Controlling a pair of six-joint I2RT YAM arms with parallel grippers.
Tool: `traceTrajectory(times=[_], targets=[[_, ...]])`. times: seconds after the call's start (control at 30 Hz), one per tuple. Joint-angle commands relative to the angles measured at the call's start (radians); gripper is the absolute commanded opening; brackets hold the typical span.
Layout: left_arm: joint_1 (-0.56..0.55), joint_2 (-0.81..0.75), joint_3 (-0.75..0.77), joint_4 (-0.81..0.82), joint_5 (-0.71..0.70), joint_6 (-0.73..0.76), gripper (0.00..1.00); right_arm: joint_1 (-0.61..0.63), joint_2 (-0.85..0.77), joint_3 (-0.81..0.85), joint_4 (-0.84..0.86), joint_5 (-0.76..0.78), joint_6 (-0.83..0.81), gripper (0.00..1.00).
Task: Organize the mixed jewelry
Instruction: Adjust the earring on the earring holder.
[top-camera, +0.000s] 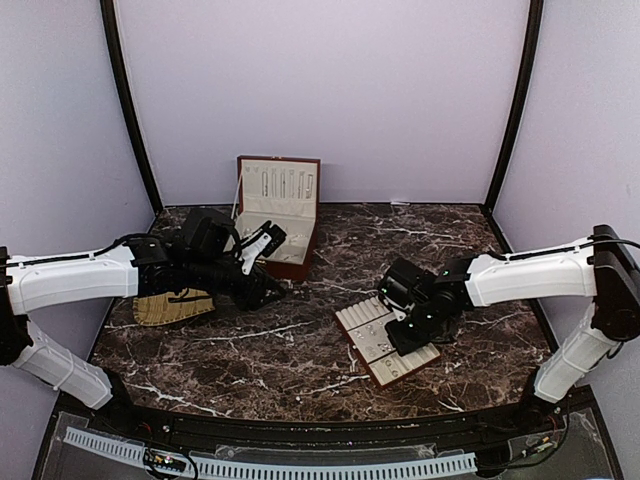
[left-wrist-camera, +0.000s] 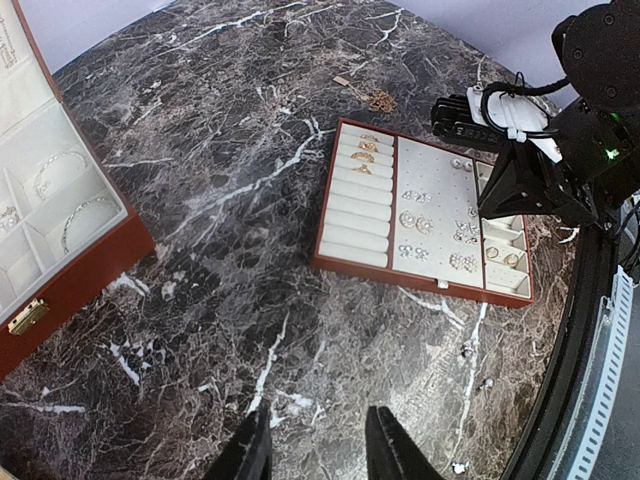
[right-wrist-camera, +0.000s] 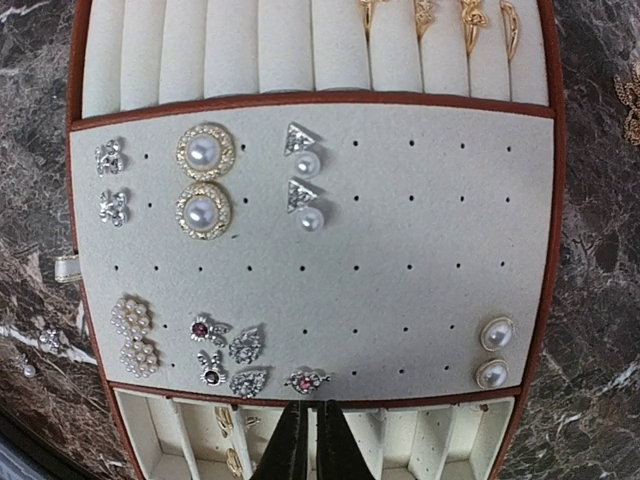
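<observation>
The mixed jewelry is spread about. Silvery and pearl studs (right-wrist-camera: 205, 185) are pinned on the cream slotted tray (right-wrist-camera: 430, 240), with gold rings (right-wrist-camera: 470, 20) in its rolls. Thin silvery bangles (left-wrist-camera: 85, 213) lie in the open red-brown box (left-wrist-camera: 70, 285). Tiny loose pieces (left-wrist-camera: 465, 350) lie on the marble by the tray. My right gripper (right-wrist-camera: 310, 425) hangs shut over the tray's near inner divider, just behind a pink-stone stud (right-wrist-camera: 307, 380), with nothing visible between its fingers. My left gripper (left-wrist-camera: 318, 450) hovers open and empty above bare marble, between box and tray (top-camera: 360, 315).
A woven straw-coloured mat (top-camera: 172, 307) lies under the left arm. The box (top-camera: 285, 215) stands open at the back, lid upright. A gold chain piece (left-wrist-camera: 380, 100) rests on the marble beyond the tray. Small compartments (right-wrist-camera: 440, 445) at the tray's near edge hold gold pieces (right-wrist-camera: 230, 440).
</observation>
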Motion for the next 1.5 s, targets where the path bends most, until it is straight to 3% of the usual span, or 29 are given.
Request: traceTrajectory(times=[0.0, 0.27, 0.53, 1.0, 1.33, 1.47], targets=[[0.001, -0.016, 0.018, -0.02, -0.006, 0.017, 0.35, 0.014, 0.012, 0.005, 0.007, 0.02, 0.008, 0.06], [0.001, -0.046, -0.006, 0.006, -0.042, 0.005, 0.37, 0.013, -0.031, 0.004, 0.023, 0.05, 0.027, 0.12], [0.001, -0.012, -0.014, 0.025, -0.094, -0.013, 0.4, 0.009, -0.135, -0.057, 0.045, 0.087, 0.036, 0.27], [0.017, 0.107, 0.106, -0.002, -0.094, -0.113, 0.43, -0.062, -0.334, -0.175, 0.165, 0.041, 0.008, 0.44], [0.153, 0.124, 0.114, 0.025, 0.005, -0.121, 0.51, -0.078, -0.34, -0.22, 0.3, -0.006, 0.013, 0.47], [0.222, 0.106, 0.098, 0.037, 0.07, -0.122, 0.58, -0.079, -0.334, -0.241, 0.34, -0.043, 0.047, 0.48]])
